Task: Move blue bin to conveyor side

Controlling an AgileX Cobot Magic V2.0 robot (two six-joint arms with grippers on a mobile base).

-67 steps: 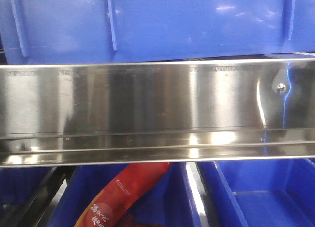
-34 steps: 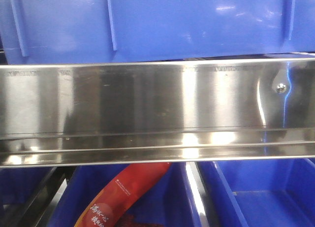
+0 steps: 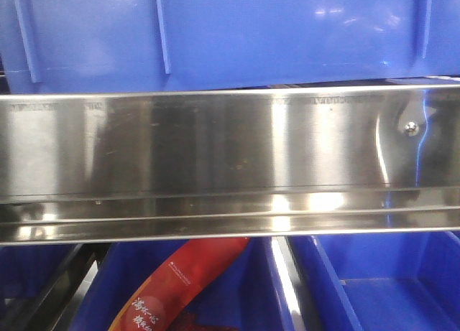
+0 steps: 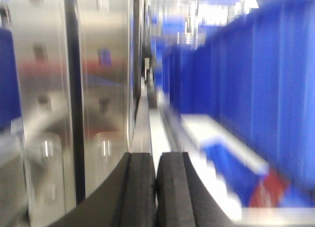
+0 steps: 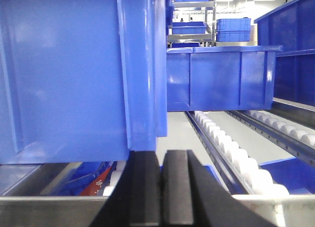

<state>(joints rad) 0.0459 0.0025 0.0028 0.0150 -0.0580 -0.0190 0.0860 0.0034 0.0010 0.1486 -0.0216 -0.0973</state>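
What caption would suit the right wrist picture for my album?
Shut right gripper just below a corner of the blue bin; a second bin sits farther along the roller conveyor.

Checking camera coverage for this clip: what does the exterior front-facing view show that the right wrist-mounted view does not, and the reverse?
Only the front view: the broad face of the brushed stainless steel panel, with its screw. Only the right wrist view: the white conveyor rollers, another blue plastic bin farther along them, and the right gripper, shut and empty. Both: the ribbed wall of the large glossy blue plastic bin.
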